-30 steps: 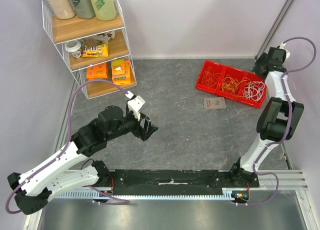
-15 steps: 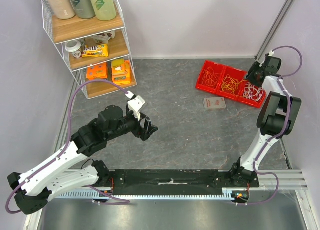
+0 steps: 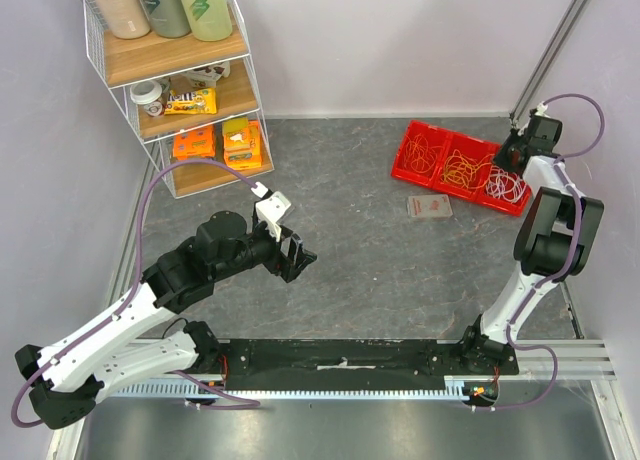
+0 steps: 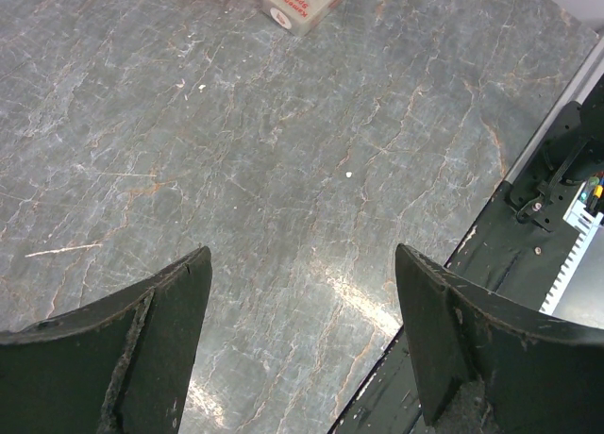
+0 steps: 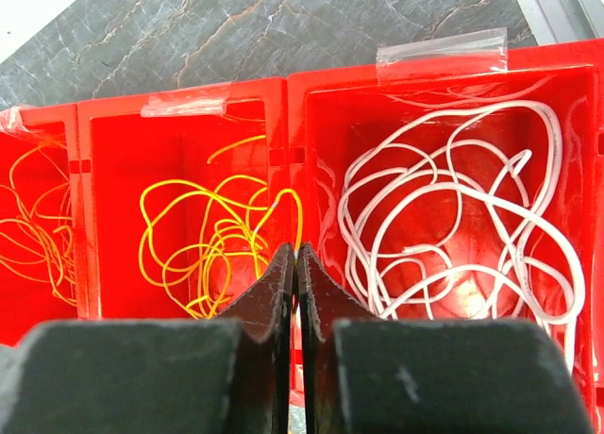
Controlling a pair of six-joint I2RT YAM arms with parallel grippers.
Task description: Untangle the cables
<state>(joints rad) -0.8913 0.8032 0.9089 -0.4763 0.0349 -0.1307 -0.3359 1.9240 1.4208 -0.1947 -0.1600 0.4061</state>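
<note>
The cables lie sorted in a red three-part bin point(image 3: 412, 172) at the back right: orange cables point(image 5: 33, 236) on the left, yellow cables point(image 5: 203, 236) in the middle, white cables point(image 5: 453, 217) on the right. My right gripper point(image 5: 296, 250) hangs over the wall between the middle and right compartments, jaws pressed together, and a strand of yellow cable runs into their tips. In the top view it sits at the bin's right end point(image 3: 505, 158). My left gripper point(image 4: 302, 255) is wide open over bare table, nothing between its fingers, far from the bin point(image 3: 300, 257).
A small flat sponge packet point(image 3: 429, 207) lies on the table just in front of the bin. A wire shelf point(image 3: 190, 90) with bottles and snack packs stands at the back left. A black rail point(image 3: 350, 360) runs along the near edge.
The right arm has swung down from the far right corner to the bin, and its jaws have gone from open to shut. The left arm has not moved.
</note>
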